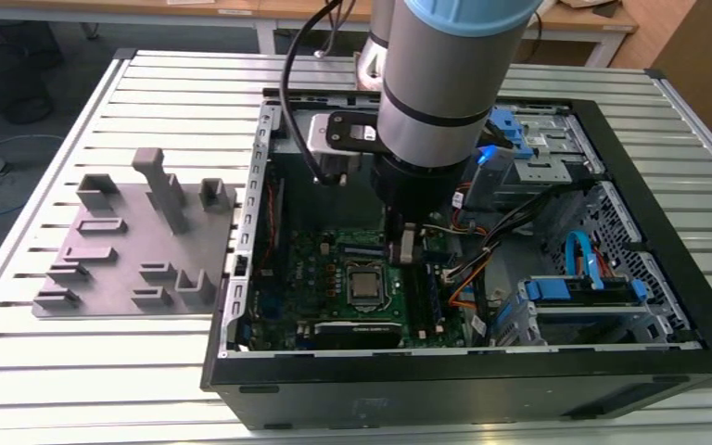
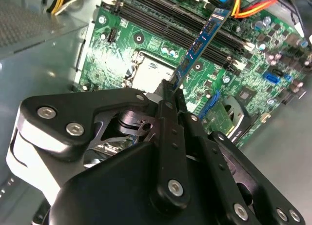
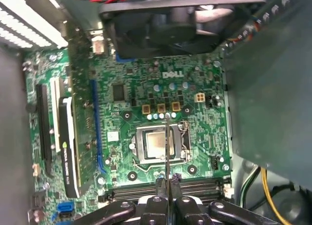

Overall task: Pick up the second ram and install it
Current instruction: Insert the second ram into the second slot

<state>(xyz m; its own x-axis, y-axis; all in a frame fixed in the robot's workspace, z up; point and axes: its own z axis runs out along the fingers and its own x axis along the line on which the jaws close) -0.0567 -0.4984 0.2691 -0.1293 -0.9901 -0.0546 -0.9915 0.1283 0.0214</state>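
Note:
My gripper is down inside the open computer case, above the green motherboard. It is shut on the second ram, a thin dark stick with a blue-green edge that juts out from between the fingertips. In the first wrist view the ram shows edge-on, hanging over the square silver processor. The long black memory slots lie beside the processor, apart from the stick. In the first wrist view the slots run just in front of the gripper.
A grey plastic tray with upright posts sits on the slatted table at the exterior view's left. Inside the case are a fan, an expansion card, loose coloured cables and blue drive bays.

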